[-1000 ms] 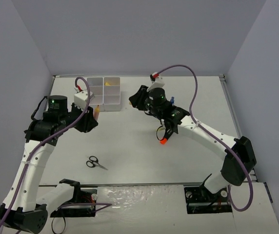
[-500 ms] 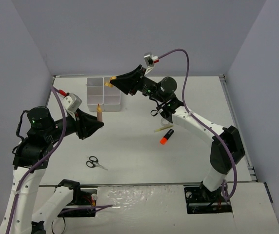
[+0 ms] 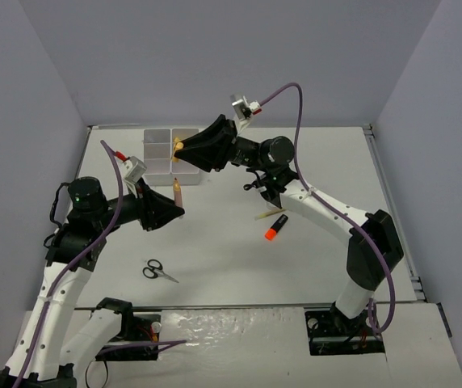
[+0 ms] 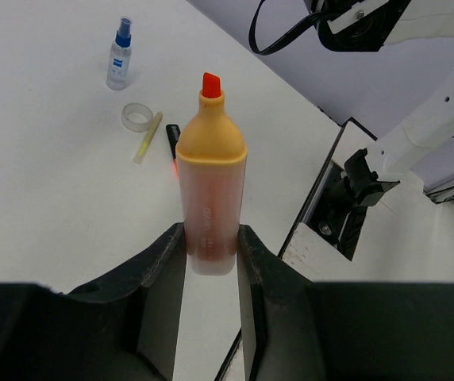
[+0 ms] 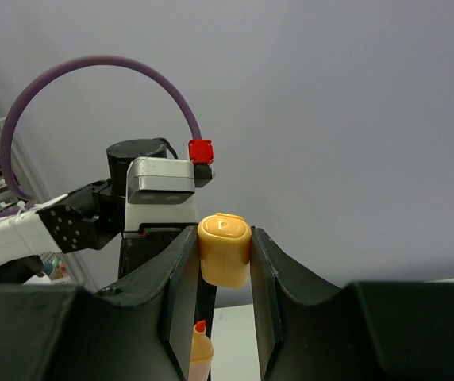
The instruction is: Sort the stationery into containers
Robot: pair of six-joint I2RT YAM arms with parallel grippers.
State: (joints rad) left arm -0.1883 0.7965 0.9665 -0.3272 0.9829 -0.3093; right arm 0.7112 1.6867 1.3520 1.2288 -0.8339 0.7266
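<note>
**Ana:** Stationery first, from the left. What lies where?

**Ben:** Black-handled scissors [image 3: 157, 270] lie flat on the table [image 3: 231, 259] near the front, well apart from the rest. Just right of them and farther back, the left gripper [image 3: 174, 207] is clamped on an orange marker [image 3: 176, 189]. It holds the marker by the lower end, upright in the air and uncapped, with the red tip up.

**Ana:** Is the hold snug?

**Ben:** Yes. In the left wrist view both fingers press flat against the barrel's sides with no gap.

**Ana:** And the containers [image 3: 157, 153]?

**Ben:** They sit at the far left of the table, and the marker is just in front of their near edge. The right gripper [image 3: 181, 148] hangs over their right-hand column, its jaws narrow and pinching a yellow-orange cap [image 3: 178, 145]. In the right wrist view the marker's red tip shows just below that cap, not touching it. I cannot tell what the compartments hold.

**Ana:** What is farther right?

**Ben:** A yellow pen [image 3: 267, 214] lies on the open table. A black marker [image 3: 275, 225] with an orange end lies just beside it, nearer the front. The left wrist view also shows a clear tape roll [image 4: 136, 117] at the pen's far end. A small blue-capped bottle [image 4: 119, 63] lies a little beyond the roll.
</note>
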